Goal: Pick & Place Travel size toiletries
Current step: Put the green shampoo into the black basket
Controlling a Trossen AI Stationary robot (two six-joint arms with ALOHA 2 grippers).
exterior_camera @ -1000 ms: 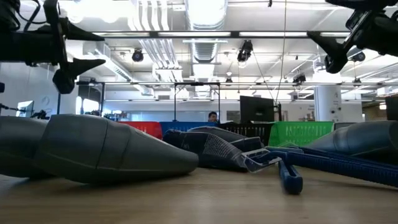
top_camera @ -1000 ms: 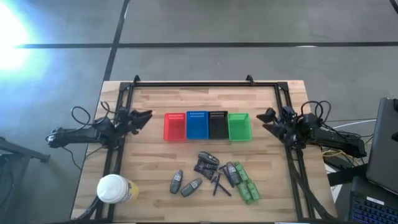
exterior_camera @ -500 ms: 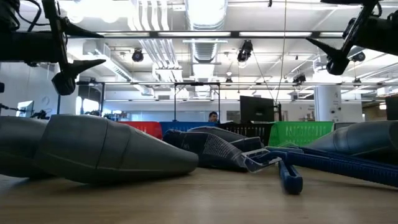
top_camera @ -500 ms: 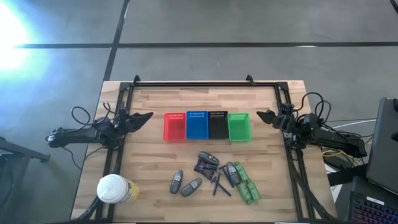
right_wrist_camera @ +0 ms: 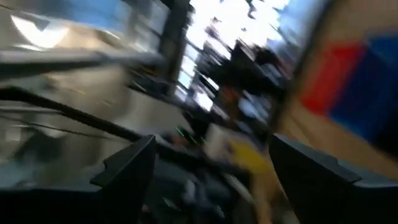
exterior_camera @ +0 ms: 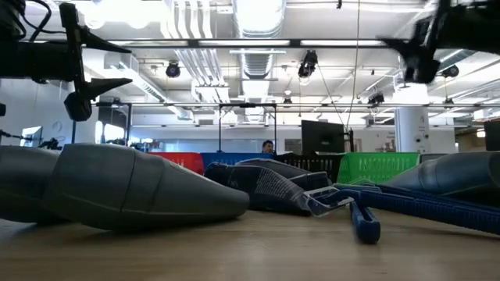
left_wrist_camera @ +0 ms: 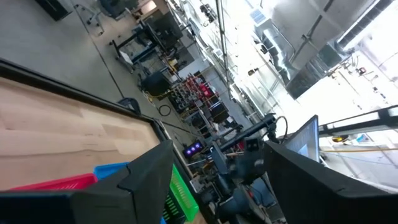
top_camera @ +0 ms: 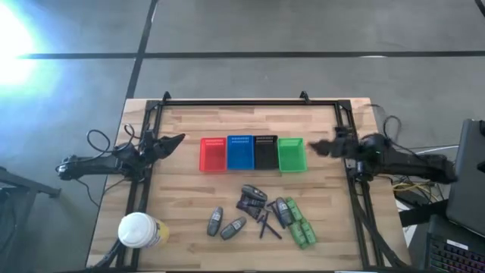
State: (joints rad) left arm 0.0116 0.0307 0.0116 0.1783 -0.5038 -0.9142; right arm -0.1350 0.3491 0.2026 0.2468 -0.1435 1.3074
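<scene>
The travel size toiletries lie in a cluster on the near half of the wooden table: grey oval tubes (top_camera: 215, 221) (exterior_camera: 133, 191), dark packets (top_camera: 248, 202), thin blue sticks (top_camera: 265, 224) (exterior_camera: 406, 205) and green bottles (top_camera: 301, 226). No gripper touches them. My left gripper (top_camera: 174, 141) (left_wrist_camera: 217, 149) hovers open at the table's left edge, level with the red basket (top_camera: 213, 154). My right gripper (top_camera: 315, 145) (right_wrist_camera: 211, 143) hovers open just right of the green basket (top_camera: 291, 154), with nothing between its fingers.
Red, blue (top_camera: 239, 152), black (top_camera: 265, 152) and green baskets stand side by side in a row at the table's middle. A big white-capped yellowish container (top_camera: 139, 230) stands at the near left corner. A black frame (top_camera: 235, 101) runs along the far and side edges.
My right gripper has reached toward the table's left, closer to the green basket, has stayed at the same height and has rolled about its own axis. The toiletries and baskets have stayed where they were.
</scene>
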